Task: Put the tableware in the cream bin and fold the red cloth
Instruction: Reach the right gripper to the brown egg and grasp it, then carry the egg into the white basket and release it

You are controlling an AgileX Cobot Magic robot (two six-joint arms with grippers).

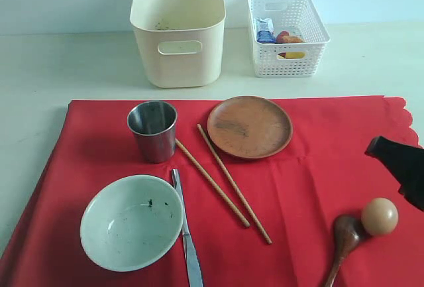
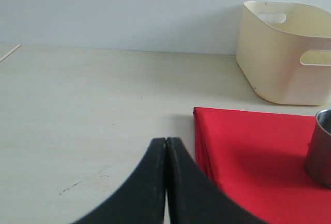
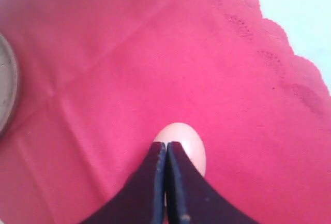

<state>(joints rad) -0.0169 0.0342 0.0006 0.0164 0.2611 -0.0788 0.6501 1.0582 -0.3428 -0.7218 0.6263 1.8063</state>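
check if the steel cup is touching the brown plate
Apart. The exterior view shows an open strip of red cloth between the steel cup and the brown plate, so their edges do not meet.

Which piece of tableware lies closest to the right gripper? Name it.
The dark wooden spoon beside the egg. It alone lies on the right gripper's side of the red cloth; the plate, chopsticks, cup, knife and bowl all lie further left.

Pale, perhaps wood-grained table (image 1: 40, 68) with red cloth (image 1: 318, 187), cream bin (image 1: 177, 65) and white lattice basket (image 1: 288, 67) directly on it.
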